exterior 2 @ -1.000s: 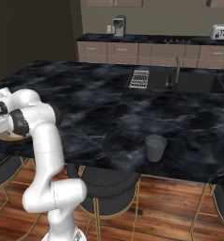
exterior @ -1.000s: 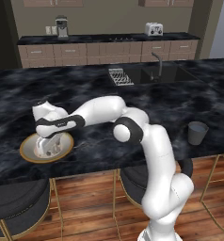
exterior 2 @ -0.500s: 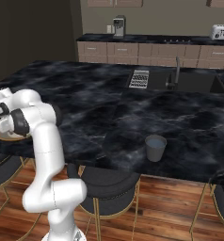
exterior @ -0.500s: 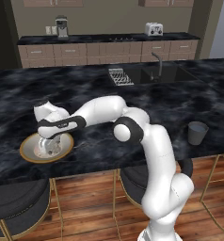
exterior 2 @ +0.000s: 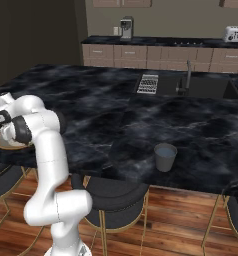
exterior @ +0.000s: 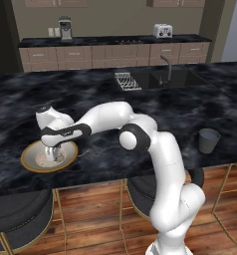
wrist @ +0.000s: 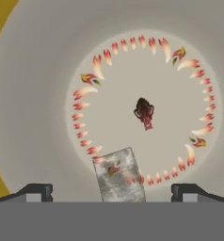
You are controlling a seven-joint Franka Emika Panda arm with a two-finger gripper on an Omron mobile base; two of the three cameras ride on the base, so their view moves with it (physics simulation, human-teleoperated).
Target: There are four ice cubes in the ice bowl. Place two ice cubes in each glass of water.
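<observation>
Reaching down over the ice bowl [exterior: 35, 163] near the front left edge of a black marble island counter [exterior: 155, 112], white arm stretched far to its left, gripper [exterior: 52, 152] lowered inside the gold rim. Spread wide and holding nothing, dark finger tips [wrist: 35, 192] at either side of the hand view, with one ice cube [wrist: 118, 175] lying between them on the cream floor of the bowl, over a ring of red flame marks and just below a small dark red figure at the centre. Standing well apart from the bowl, near the counter's front edge to the arm's right, one glass of water [exterior: 208, 140], dark grey and upright, seen also in the right base view [exterior 2: 165, 157]. Set into the counter beyond, a sink [exterior: 165, 77] with a dish rack [exterior: 127, 81] just beside it; along the back wall, a coffee machine [exterior: 65, 28] and a toaster [exterior: 162, 31]. Tucked under the counter's near edge, dark stools with gold legs [exterior: 18, 216].
</observation>
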